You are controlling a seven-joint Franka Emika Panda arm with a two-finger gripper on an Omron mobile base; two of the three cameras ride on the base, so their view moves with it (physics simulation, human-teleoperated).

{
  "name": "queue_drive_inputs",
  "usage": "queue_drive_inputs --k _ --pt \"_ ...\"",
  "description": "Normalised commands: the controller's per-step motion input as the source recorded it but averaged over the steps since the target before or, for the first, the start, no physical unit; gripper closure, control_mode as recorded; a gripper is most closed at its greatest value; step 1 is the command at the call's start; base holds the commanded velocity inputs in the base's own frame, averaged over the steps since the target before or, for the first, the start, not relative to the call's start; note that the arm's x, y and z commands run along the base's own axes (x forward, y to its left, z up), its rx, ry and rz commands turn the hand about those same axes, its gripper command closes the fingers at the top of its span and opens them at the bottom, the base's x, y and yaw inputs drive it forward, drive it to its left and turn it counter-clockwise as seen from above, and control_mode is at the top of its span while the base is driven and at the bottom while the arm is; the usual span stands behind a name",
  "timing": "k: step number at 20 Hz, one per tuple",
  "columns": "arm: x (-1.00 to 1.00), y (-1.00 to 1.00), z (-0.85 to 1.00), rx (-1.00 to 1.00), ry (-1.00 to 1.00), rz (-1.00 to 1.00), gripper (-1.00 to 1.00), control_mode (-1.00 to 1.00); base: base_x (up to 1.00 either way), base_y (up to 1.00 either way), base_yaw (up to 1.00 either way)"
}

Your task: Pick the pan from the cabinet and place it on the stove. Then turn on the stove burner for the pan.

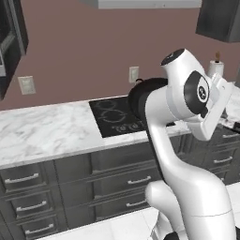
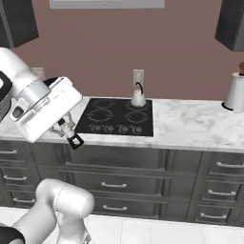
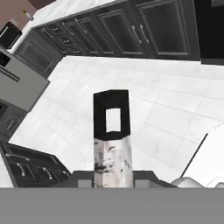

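Gripping hard at the gripper (image 2: 63,125): jaws drawn nearly together around the long handle (image 3: 112,118) of the pan (image 1: 137,98), with the holed black tip of that handle sticking out past the fingers. Held out in the air in front of the marble counter (image 2: 190,124), to the left of the cooktop in the right base view, with nothing underneath. Out of the dark wall cabinet (image 2: 231,24) already, judging by where the pan hangs, and not yet on the stove (image 2: 114,116). Carried with the round dark body up behind the wrist and the handle pointing down and out, probably because a grip close to the bowl keeps the weight near the hand and stops the pan drooping. Needs levelling before set-down, otherwise likely to land on its rim. Worth choosing a front or left ring on the black glass, since the small white kettle (image 2: 138,96) stands at the back edge, by the rear right ring, and could be knocked by the pan's rim. Worth leaving the handle overhanging the front, yet clear of the row of round controls (image 2: 118,128) along the front edge, which must stay reachable for the burner step. Cannot tell from here which control belongs to which ring.
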Motion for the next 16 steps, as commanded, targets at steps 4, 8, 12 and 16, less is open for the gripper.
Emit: queue_drive_inputs --k 4,8,12,16 --pt "0.00 0.00 0.00 0.00 0.00 0.00 1.00 1.00 0.49 -0.40 0.06" --pt "0.00 0.00 0.00 0.00 0.00 0.00 1.00 1.00 0.51 -0.39 0.07" --pt "0.00 0.00 0.00 0.00 0.00 0.00 1.00 1.00 0.56 -0.31 0.07" --pt "0.00 0.00 0.00 0.00 0.00 0.00 1.00 1.00 0.53 -0.30 0.06"
